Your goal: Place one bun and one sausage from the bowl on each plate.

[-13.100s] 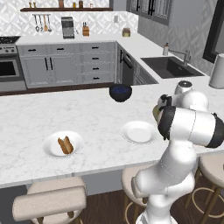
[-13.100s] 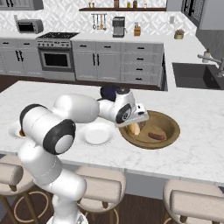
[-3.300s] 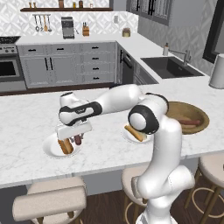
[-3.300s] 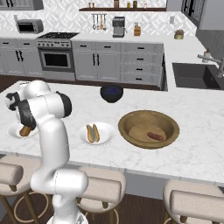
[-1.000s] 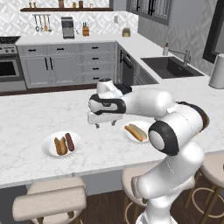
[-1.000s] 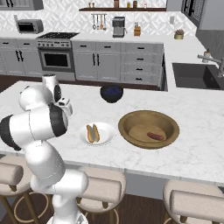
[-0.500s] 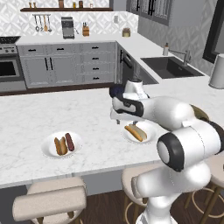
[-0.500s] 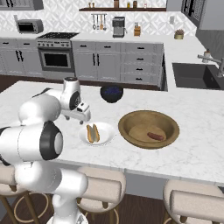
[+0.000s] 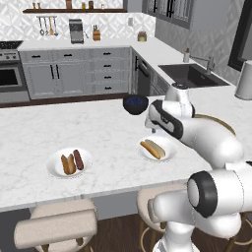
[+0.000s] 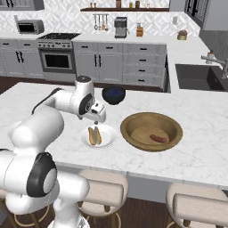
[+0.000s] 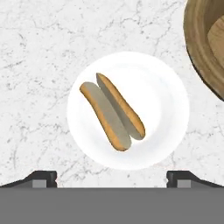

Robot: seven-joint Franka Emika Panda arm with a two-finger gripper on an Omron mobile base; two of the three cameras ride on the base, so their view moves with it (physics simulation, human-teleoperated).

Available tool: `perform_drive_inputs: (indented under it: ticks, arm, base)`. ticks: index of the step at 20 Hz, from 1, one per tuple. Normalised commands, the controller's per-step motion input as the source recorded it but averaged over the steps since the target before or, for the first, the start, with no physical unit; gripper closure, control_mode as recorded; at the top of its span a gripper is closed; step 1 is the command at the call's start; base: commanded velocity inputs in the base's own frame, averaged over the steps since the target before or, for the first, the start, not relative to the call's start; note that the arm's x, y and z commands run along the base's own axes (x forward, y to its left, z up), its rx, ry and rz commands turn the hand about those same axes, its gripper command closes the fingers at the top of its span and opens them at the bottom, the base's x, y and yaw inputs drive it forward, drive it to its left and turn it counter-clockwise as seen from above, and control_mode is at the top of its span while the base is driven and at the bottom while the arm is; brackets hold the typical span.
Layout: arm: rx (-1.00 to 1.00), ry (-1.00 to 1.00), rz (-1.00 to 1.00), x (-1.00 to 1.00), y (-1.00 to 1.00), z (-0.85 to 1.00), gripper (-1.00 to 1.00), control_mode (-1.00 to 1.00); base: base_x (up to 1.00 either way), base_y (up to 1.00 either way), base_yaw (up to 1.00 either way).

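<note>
The far round white plate [image 9: 69,165] already carries a golden-tan bun and a slim reddish-brown sausage. The near white plate [image 11: 166,113] holds only a split bun [image 11: 112,110]. The two-finger gripper [image 10: 96,120] hangs over it, jaws wide and empty. Judged next: fetch the last sausage [image 10: 157,138] from the wide brown wooden bowl [image 10: 133,121], at three o'clock of the near plate in the right base view, lifting over its raised rim. The marble counter [image 10: 200,147] around gives open room.

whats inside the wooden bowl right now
One sausage lies in the wooden bowl, right of centre on its floor. No buns show in it. The near wall hides a strip of the floor, so something small there could not be seen.
</note>
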Motion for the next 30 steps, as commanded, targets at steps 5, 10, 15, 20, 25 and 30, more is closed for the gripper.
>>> perform_drive_inputs:
  ticks: [5,10,15,20,25,30]
  arm:
    - [-0.01,-0.01,0.0,-0.36,-0.5,0.51,-1.0,-1.0]
    - [-0.04,0.0,0.0,-0.31,-0.48,0.42,-1.0,-1.0]
    - [-0.08,0.0,0.04,-0.08,-0.58,0.08,-1.0,-1.0]
    - [-0.07,0.0,0.17,0.0,-0.71,-0.05,-1.0,-1.0]
    - [-0.06,0.03,0.2,0.0,-0.67,-0.1,-1.0,-1.0]
    - [-0.08,0.1,0.14,0.06,-0.49,-0.37,-1.0,-1.0]
  base:
    - [0.0,0.0,0.0]
    - [0.0,0.0,0.0]
    - [0.0,0.0,0.0]
    - [0.0,0.0,0.0]
    - [0.0,0.0,0.0]
    - [0.0,0.0,0.0]
